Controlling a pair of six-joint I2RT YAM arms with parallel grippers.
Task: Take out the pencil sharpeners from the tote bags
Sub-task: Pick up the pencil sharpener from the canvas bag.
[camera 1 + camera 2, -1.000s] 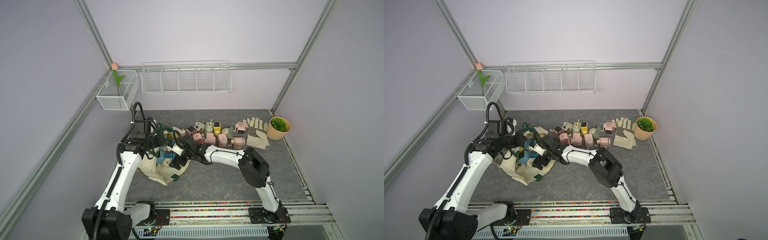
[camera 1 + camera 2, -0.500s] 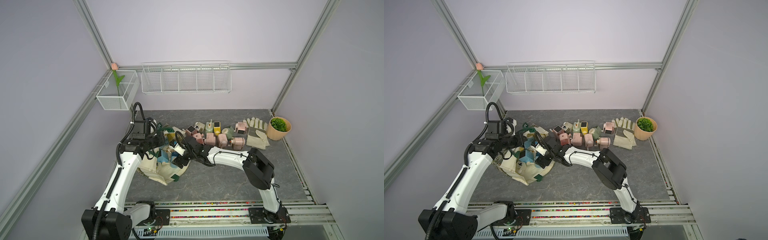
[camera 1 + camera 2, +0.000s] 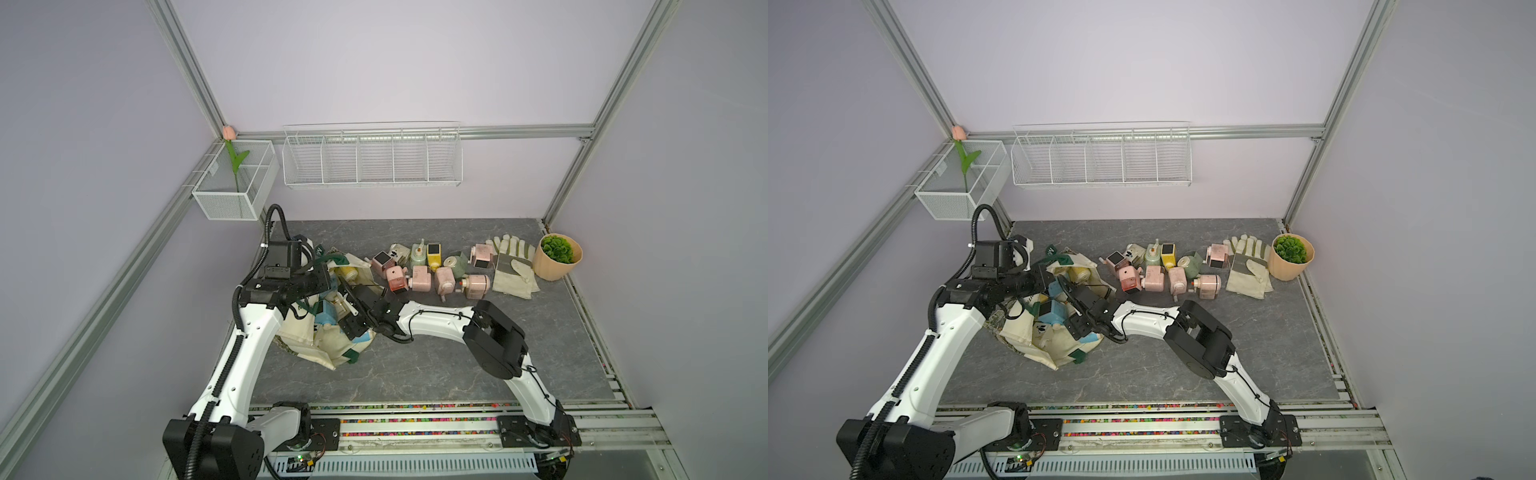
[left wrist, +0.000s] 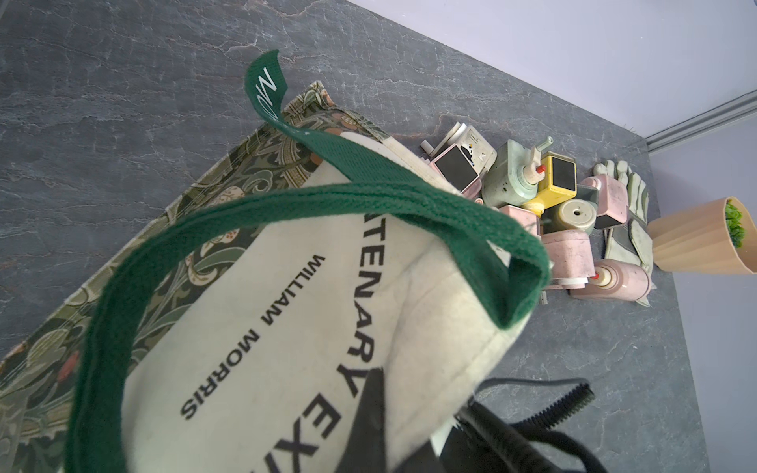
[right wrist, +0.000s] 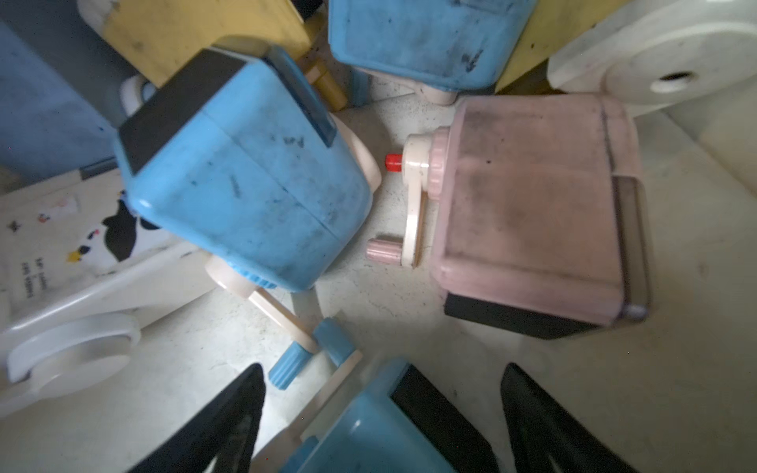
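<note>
About ten sharpeners [image 3: 432, 272] lie two o'clock of the tote [image 3: 328, 353]; several are inside; left gripper [image 3: 328, 281] pinches it, right gripper [image 5: 381, 409] spread.

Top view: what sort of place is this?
Probably a robot test cell: aluminium frame around lilac walls, two arms on a base rail, props like the wire basket and plant pot.

In the left wrist view the cream tote bag [image 4: 286, 307] carries dark printed capitals: "WILLIAM MORRIS" in full, beside larger cut-off letters "TENARY" and "EX". Its green handle [image 4: 262, 88] bears white lettering too folded to read. In the right wrist view a cream sharpener [image 5: 61, 245] shows small print too blurred to read.
</note>
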